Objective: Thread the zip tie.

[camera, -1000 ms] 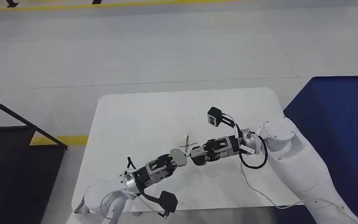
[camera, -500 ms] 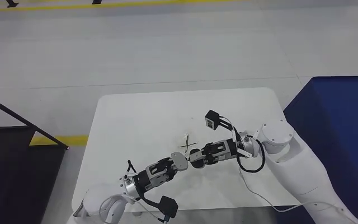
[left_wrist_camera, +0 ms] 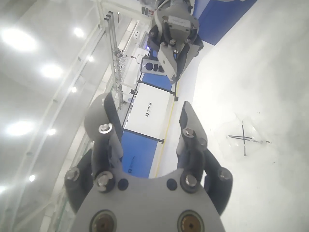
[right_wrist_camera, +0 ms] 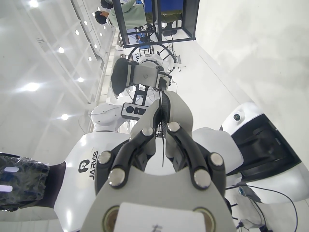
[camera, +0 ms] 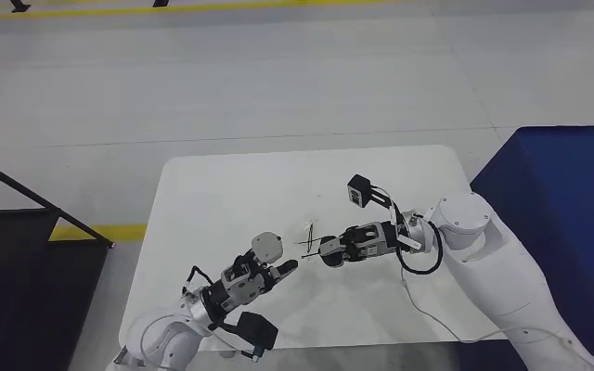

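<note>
Right gripper (right_wrist_camera: 163, 100) pinches 1 black zip tie (right_wrist_camera: 163, 149) — left gripper (left_wrist_camera: 147, 105) spread wide, near 1 black cross (left_wrist_camera: 243, 138) on 1 table (camera: 213, 195).

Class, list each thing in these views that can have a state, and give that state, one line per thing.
Left claw: open, holding nothing.
Right claw: shut on a thin black tie.
Held tie: pinched in the right claw, straight, no loop visible.
Crossed ties: lying flat on the table, one across the other, apart from both claws.
</note>
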Robot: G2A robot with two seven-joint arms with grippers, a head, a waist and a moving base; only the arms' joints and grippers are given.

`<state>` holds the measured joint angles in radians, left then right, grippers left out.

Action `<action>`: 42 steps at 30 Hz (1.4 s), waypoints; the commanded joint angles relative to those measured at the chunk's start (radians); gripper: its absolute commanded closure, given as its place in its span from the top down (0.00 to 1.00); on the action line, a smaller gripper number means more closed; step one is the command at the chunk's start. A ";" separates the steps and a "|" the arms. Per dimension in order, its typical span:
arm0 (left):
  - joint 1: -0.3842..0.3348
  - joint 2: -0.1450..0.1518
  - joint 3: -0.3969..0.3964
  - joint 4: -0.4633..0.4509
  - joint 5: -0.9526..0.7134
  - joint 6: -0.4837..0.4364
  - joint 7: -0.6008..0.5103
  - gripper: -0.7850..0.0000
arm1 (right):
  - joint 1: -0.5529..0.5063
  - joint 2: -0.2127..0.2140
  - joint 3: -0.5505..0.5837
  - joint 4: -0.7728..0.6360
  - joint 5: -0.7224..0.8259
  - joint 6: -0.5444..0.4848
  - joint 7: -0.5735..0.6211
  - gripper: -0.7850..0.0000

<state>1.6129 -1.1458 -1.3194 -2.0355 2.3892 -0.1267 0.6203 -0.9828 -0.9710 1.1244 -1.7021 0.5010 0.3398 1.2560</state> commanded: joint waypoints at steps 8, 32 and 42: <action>-0.001 -0.004 0.009 0.010 -0.169 -0.120 -0.025 1.00 | -0.018 0.000 0.036 -0.010 0.036 -0.107 -0.038 0.00; -0.059 -0.041 0.029 0.165 -1.204 -0.263 -0.810 1.00 | -0.055 0.014 0.144 -0.361 0.083 -0.232 -0.061 0.00; -0.059 -0.041 0.029 0.165 -1.204 -0.263 -0.810 1.00 | -0.076 0.007 0.102 -0.391 0.225 -0.233 -0.003 0.00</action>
<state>1.5540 -1.1870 -1.2905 -1.8710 1.1856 -0.3902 -0.1896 -1.0593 -0.9612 1.2369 -2.0787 0.6213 0.1133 1.2131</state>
